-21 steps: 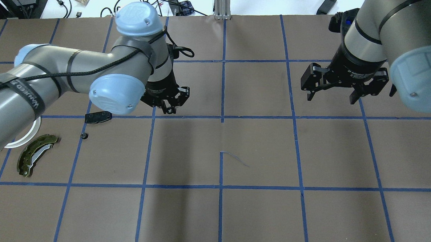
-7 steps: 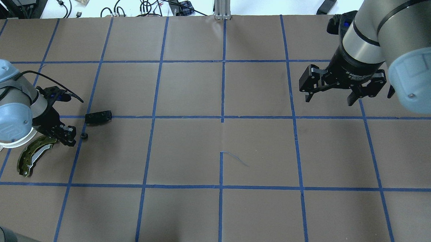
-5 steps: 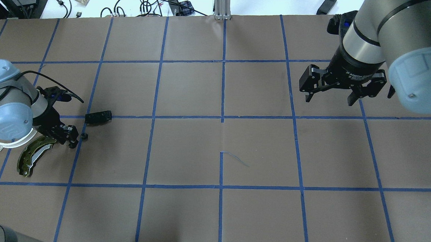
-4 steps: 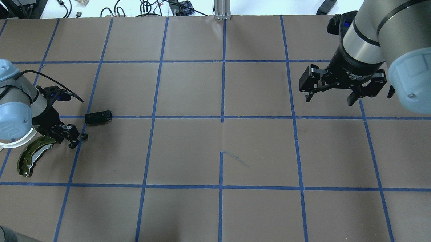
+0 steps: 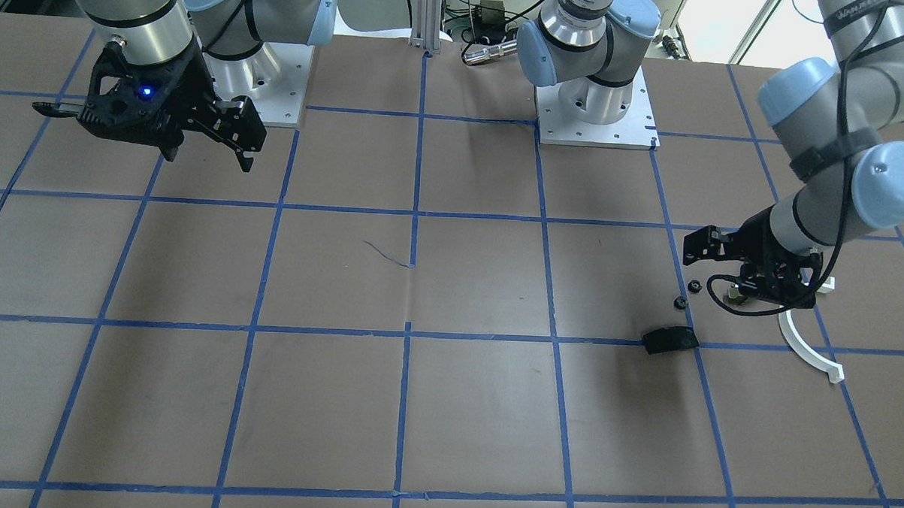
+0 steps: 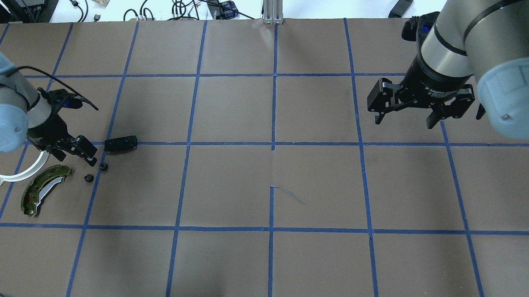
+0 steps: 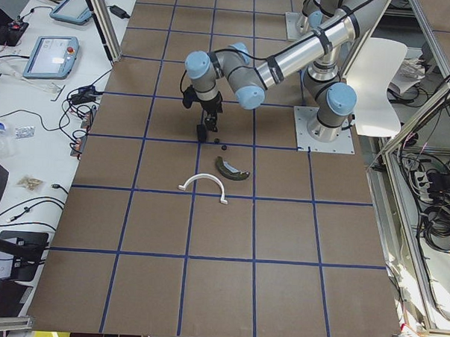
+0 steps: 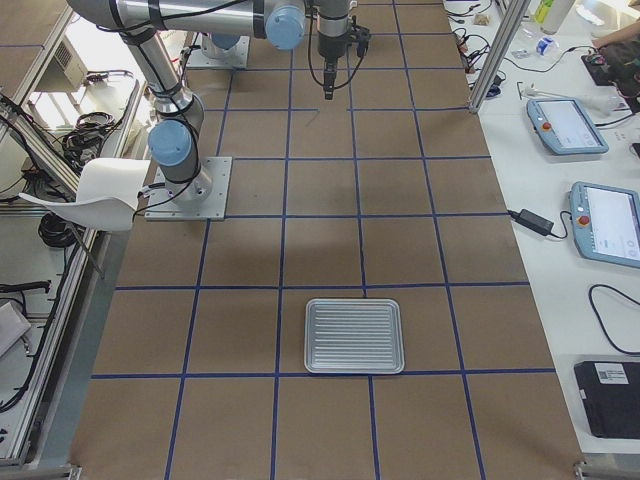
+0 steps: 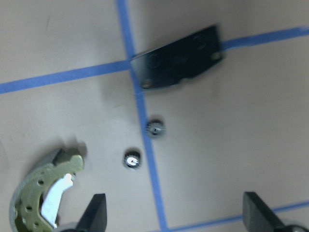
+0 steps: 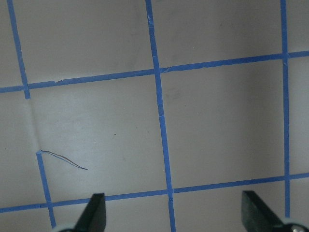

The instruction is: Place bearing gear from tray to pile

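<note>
A small black bearing gear (image 6: 87, 177) lies on the brown paper next to the olive brake shoe (image 6: 44, 190). It also shows in the left wrist view (image 9: 132, 159) and the front view (image 5: 694, 286). A second small gear (image 6: 104, 167) lies just beside it. The pile's white half-ring (image 6: 20, 173) and black pad (image 6: 120, 143) lie close by. My left gripper (image 6: 85, 155) hangs open and empty well above the table near the gears. My right gripper (image 6: 402, 119) is open and empty over bare paper at the far right. The ribbed metal tray (image 8: 353, 335) is empty.
Blue tape lines grid the brown paper. Cables and small devices lie beyond the far table edge (image 6: 181, 2). The tray sits apart from both arms, toward the table's right end, and shows only in the right side view.
My left arm swung from mid-table to the pile and lowered by the brake shoe. Its gripper then opened and drew back, leaving a second small gear on the paper. The right arm stayed still.
</note>
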`<control>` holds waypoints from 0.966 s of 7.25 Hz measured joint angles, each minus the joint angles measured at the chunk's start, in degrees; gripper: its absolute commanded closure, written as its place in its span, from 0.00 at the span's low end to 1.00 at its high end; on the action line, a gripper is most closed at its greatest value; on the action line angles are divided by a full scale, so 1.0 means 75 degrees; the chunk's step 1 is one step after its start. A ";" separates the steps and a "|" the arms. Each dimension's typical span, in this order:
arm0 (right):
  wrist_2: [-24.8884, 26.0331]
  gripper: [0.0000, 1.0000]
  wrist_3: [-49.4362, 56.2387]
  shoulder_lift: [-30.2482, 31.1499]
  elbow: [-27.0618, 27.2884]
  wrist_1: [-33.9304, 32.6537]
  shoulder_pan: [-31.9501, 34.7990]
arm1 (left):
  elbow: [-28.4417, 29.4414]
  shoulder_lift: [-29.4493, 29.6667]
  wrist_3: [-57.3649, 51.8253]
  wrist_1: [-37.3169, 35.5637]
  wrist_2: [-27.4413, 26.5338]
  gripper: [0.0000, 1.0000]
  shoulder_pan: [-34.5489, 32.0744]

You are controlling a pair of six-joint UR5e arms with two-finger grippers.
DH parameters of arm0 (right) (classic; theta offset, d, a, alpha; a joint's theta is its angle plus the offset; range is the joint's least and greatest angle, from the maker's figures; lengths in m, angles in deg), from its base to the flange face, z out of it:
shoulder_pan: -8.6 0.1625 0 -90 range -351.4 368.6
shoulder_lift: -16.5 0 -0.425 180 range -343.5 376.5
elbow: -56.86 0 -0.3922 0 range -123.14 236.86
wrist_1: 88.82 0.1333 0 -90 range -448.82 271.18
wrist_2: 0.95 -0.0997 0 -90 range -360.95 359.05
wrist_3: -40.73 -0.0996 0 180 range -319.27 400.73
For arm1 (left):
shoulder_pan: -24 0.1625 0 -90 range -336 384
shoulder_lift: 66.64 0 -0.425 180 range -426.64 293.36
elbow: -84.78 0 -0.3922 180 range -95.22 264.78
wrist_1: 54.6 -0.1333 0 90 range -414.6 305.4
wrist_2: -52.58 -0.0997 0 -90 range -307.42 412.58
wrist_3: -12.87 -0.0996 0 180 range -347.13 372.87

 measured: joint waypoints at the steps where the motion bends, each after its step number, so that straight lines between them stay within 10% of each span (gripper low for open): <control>1: -0.0002 0.00 0.0004 0.0000 -0.0005 -0.0008 -0.0001 | 0.0865 -0.0255 0.0307 0.0862 -0.0004 0.00 -0.0478; 4: 0.0017 0.00 0.0012 0.0006 -0.0002 -0.0007 -0.0001 | 0.1908 -0.0985 0.1016 0.2286 0.0037 0.00 -0.1094; 7: 0.0025 0.00 0.0050 0.0007 0.0002 0.0017 -0.0001 | 0.1601 -0.1003 0.4206 0.1242 -0.0008 0.00 -0.2588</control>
